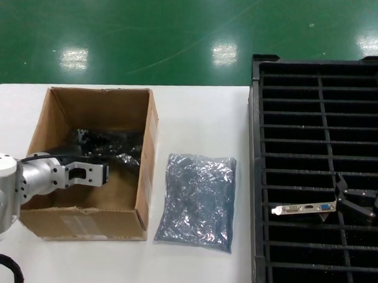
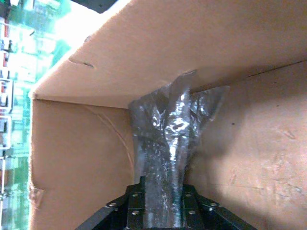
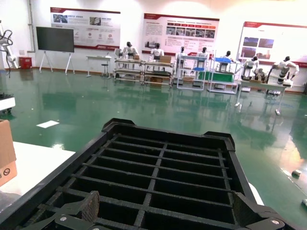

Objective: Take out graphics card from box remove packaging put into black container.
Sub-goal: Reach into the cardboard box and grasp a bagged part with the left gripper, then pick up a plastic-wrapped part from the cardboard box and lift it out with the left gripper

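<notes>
Progress is judged to be well past a first cycle. One card (image 1: 303, 207) is already seen bare, lying in a slot of the container (image 1: 260, 176), its silver bracket with the blue and white ports showing just beside the right gripper (image 1: 354, 204). An emptied bag (image 1: 197, 201) is left flat on the desk (image 1: 200, 109), between the box (image 1: 146, 175) and the container, well apart from both grippers.

The right gripper is held low over the container with its jaws spread; in the right wrist view the two fingertips (image 3: 88, 206) are seen wide apart above the ribbed slots (image 3: 158, 177), with nothing between them. The bare card is taken to be released.

The left gripper (image 1: 108, 173) is reached inside the box. In the left wrist view a second bagged item (image 2: 170, 143) is seen directly ahead of the left gripper (image 2: 160, 211), standing against the inner corner of the box (image 2: 86, 158), and the jaws are closing on the crinkly plastic at its near end. What is inside the plastic cannot be made out, though another card is presumed.

Left to be done, by this judgement: the wrapped item is to be lifted out of the box, stripped of its bag, and set into a free slot.
</notes>
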`<state>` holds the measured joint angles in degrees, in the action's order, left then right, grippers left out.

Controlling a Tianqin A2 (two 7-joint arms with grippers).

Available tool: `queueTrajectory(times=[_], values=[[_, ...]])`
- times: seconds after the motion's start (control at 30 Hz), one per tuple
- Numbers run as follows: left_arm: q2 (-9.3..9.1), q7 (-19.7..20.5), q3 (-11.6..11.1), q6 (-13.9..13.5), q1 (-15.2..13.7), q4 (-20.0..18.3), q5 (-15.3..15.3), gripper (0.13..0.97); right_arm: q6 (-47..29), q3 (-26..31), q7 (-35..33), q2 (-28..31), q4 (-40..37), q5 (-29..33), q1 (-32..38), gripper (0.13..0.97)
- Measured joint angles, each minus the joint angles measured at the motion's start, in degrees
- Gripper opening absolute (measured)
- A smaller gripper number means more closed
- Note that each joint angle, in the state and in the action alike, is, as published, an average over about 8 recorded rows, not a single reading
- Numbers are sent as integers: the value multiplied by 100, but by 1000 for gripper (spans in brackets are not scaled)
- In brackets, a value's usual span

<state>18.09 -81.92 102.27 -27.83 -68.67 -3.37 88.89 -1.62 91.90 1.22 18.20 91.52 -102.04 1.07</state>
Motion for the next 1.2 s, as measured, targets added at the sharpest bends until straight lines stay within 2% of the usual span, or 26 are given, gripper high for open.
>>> queueTrajectory(times=[0.13,0.37,0.6,0.87,1.2], values=[[27,-50,3,-68,24,-108,21,265,0,0,0,0,0,0,0,966],[55,-47,37,-134,116,-333,29,193,0,0,0,0,0,0,0,966],[122,229,157,-165,345,-834,-46,154,0,0,0,0,0,0,0,966],[352,870,359,-93,811,-1942,-227,140,0,0,0,0,0,0,0,966],[821,1751,470,175,1406,-3577,-449,140,0,0,0,0,0,0,0,966]])
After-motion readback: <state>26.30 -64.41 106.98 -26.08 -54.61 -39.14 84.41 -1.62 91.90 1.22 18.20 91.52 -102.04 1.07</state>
